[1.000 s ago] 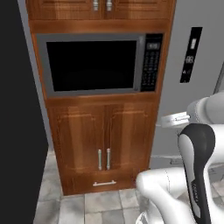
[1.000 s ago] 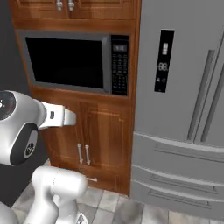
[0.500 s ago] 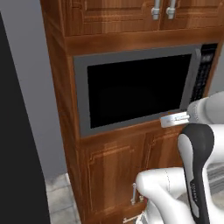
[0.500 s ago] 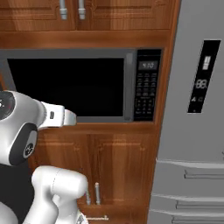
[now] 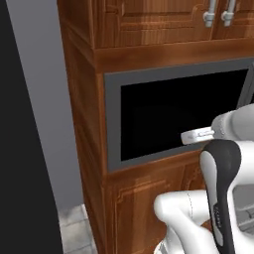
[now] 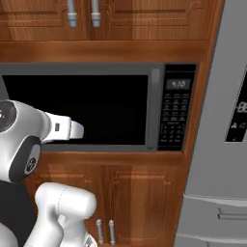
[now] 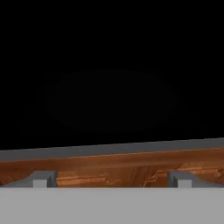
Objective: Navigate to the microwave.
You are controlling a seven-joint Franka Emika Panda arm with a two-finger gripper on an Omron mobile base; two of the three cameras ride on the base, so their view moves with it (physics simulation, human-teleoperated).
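While you look forward over the white arm, the microwave (image 6: 96, 106) sits straight ahead of you, built into a tall column of brown wood cabinetry (image 5: 87, 99). Its wide black glass door (image 5: 173, 116) is closed inside a grey metal frame, and a dark button panel (image 6: 176, 113) with a small display runs down its right side. Above it are upper cabinet doors with metal handles (image 6: 82, 12); below it are lower wooden doors (image 6: 140, 202) with two short handles. To the right of the column stands a grey refrigerator (image 6: 222, 144) with a dark control strip. To the left of the column is a plain grey wall (image 5: 44, 99). From the hand camera, the gripper (image 7: 111, 178) points at the bottom of the black door, where the grey frame meets the wood trim. Its two finger tips (image 7: 43, 178) stand well apart with nothing between them, and the microwave lies just beyond them, not touching.
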